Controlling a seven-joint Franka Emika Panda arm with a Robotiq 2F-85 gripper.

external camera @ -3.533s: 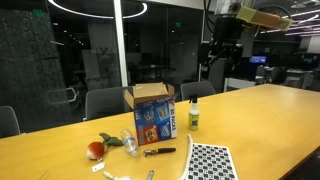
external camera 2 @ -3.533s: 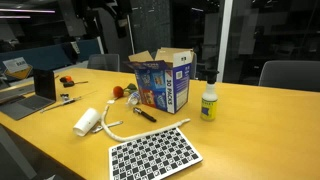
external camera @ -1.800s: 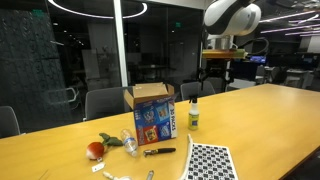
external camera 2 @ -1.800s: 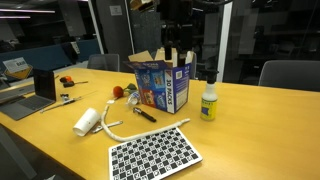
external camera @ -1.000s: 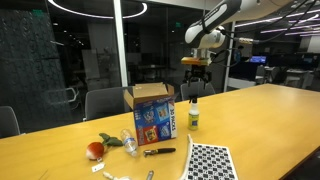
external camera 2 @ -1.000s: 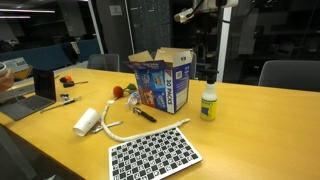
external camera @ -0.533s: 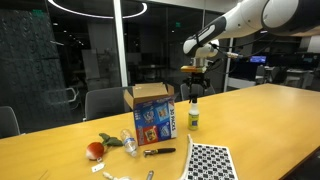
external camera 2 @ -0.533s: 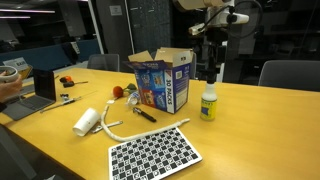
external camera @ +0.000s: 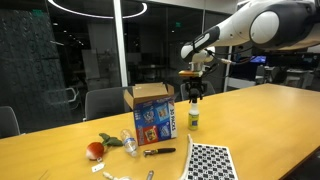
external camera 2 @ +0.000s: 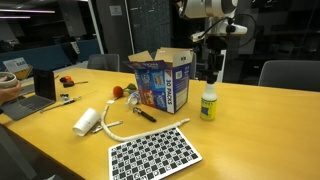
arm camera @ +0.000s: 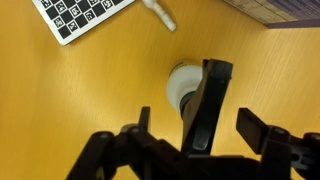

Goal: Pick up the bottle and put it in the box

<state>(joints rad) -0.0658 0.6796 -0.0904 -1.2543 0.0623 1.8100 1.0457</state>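
In a dim office, the gripper (external camera 2: 212, 74), jaws spread, is being held over the bottle (external camera 2: 209, 105) just beside the box (external camera 2: 165, 85) on a long wooden table (external camera 2: 262, 135).

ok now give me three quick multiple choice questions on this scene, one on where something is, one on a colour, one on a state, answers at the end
1. Where is the bottle?
A. upright on the table beside the box
B. inside the box
C. lying on its side on the table

2. What colour is the bottle's cap?
A. red
B. white
C. black

3. What is the claw doing?
A. gripping the bottle
B. reaching into the box
C. hanging open over the bottle, holding nothing

Answers:
1 A, both exterior views show it standing on the wood next to the box.
2 C, the wrist view looks straight down on a black cap.
3 C, the wrist view shows the claw spread apart with the cap beneath it.
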